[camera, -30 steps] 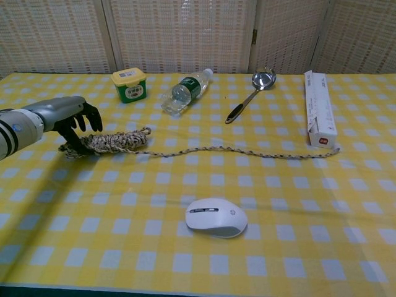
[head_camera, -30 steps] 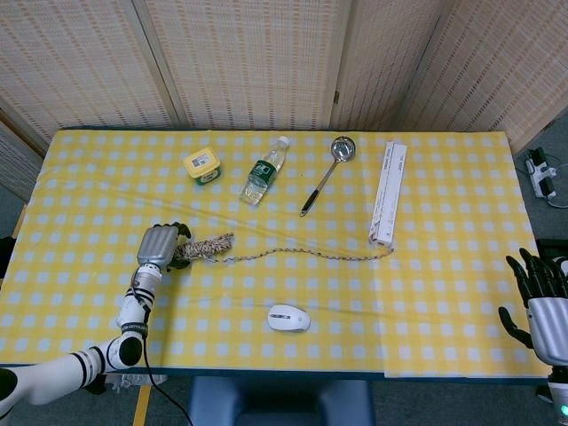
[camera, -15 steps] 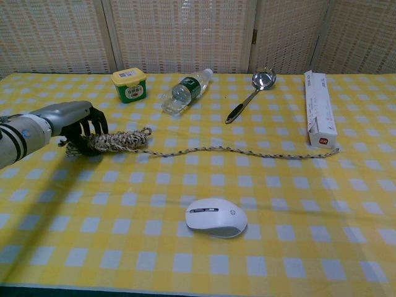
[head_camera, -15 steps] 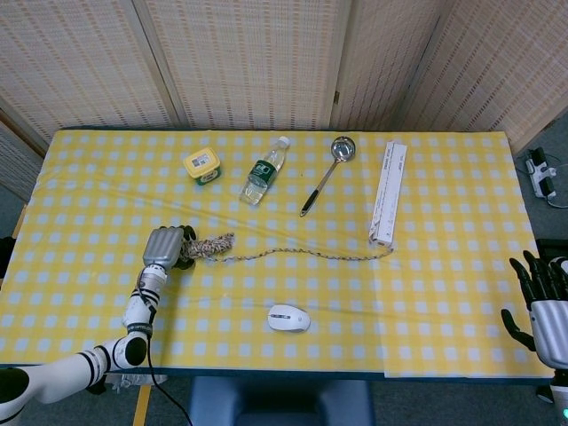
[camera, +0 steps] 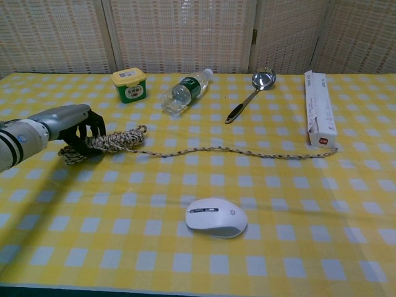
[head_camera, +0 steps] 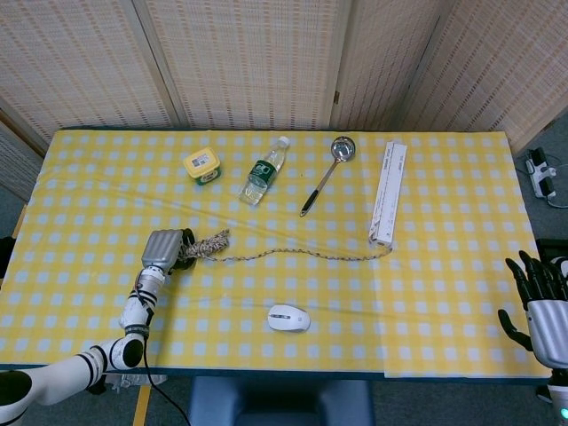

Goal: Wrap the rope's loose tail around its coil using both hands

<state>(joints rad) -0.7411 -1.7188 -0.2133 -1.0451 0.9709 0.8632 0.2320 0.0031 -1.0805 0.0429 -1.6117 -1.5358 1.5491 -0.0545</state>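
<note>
Rope coil point(camera: 114, 141) lies at left-centre of the chest view, long axis roughly horizontal, right end tipped a bit toward the top of frame. One loose tail point(camera: 247, 150) runs off its right end in a shallow wave across the mid frame, ending just beside the near end of the long white box point(camera: 318, 116) at right. In the head view the coil point(head_camera: 206, 247) sits left of centre, w/ the tail point(head_camera: 311, 253) trailing right.

Left hand point(camera: 79, 127) is at the coil's left end, fingers point(camera: 94, 127) curled over and around that end, gripping it; most of the coil sticks out to the right of the fingers. Head view shows the back of the same hand point(head_camera: 163, 249) covering the coil's left end.

Right hand point(head_camera: 541, 297) at lower right edge of the head view, off the table point(head_camera: 444, 293), well apart from the rope, fingers spread, holding nothing.

Counts: 1 rope, 1 yellow-lidded tub point(camera: 129, 84), 1 water bottle point(camera: 185, 91) lying down, 1 ladle point(camera: 252, 93), 1 box, 1 white computer mouse point(camera: 216, 217).
</note>
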